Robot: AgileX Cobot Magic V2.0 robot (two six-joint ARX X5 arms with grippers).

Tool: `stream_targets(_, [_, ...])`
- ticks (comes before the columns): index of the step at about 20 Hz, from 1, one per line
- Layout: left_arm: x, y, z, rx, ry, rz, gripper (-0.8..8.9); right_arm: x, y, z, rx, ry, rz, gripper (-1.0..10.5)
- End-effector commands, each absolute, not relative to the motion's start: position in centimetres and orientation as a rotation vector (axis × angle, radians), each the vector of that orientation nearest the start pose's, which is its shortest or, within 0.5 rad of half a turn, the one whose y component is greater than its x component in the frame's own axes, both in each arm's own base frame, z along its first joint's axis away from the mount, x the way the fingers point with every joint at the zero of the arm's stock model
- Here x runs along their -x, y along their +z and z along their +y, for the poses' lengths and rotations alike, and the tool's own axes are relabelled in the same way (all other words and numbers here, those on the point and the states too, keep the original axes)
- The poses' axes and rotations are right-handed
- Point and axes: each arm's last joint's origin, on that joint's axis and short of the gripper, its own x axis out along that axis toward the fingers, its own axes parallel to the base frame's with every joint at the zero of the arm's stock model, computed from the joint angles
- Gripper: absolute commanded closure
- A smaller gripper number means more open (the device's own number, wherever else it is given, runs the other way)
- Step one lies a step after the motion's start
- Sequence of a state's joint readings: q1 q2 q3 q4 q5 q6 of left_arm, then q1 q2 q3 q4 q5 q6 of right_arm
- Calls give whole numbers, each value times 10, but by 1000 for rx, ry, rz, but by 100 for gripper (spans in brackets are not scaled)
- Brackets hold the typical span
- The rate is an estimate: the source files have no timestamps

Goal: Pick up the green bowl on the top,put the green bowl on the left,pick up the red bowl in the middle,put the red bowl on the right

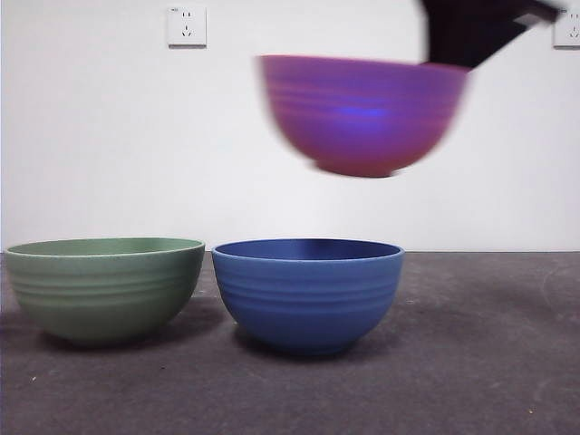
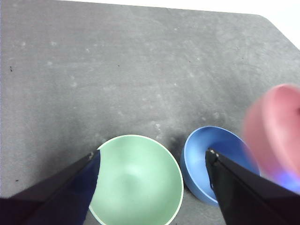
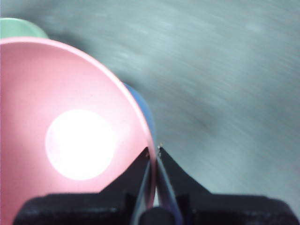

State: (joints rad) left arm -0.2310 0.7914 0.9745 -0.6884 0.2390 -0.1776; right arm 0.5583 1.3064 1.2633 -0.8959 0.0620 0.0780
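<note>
two bowls rest on the table: the green bowl (image 1: 104, 288) toward its left edge, a blue bowl (image 1: 308, 292) beside it. the right gripper (image 3: 153, 151), jaws pinching the rim, carries the red bowl (image 1: 364, 112) aloft, seemingly rightward of the blue one, blurred. the left gripper (image 2: 152, 157) hovers wide, empty.

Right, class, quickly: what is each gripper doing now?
Left gripper: open, holding nothing, above the green bowl.
Right gripper: closed on the rim of the red bowl, lifted in the air.
</note>
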Motion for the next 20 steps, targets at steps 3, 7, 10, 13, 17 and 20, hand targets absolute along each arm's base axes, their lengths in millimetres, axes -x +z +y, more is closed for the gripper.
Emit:
stream_targets(3, [-143, 348, -41, 179, -411, 548, 437, -197, 344, 84, 235, 181, 966, 955])
stream_targets(7, [-143, 348, -41, 179, -411, 544, 436, -183, 336, 55, 175, 88, 974, 955])
stream_targets(10, [-143, 348, -41, 179, -411, 545, 437, -186, 311, 49, 155, 48, 1000, 955])
stream_targets(13, [-143, 348, -41, 179, -412, 545, 436, -202, 284, 53, 108, 100, 989, 956])
stream_targets(17, [-143, 348, -41, 179, -412, 546, 437, -234, 262, 62, 76, 134, 988, 955])
stream_targets(20, [-143, 348, -41, 179, -412, 546, 436, -254, 242, 68, 70, 148, 1015, 949])
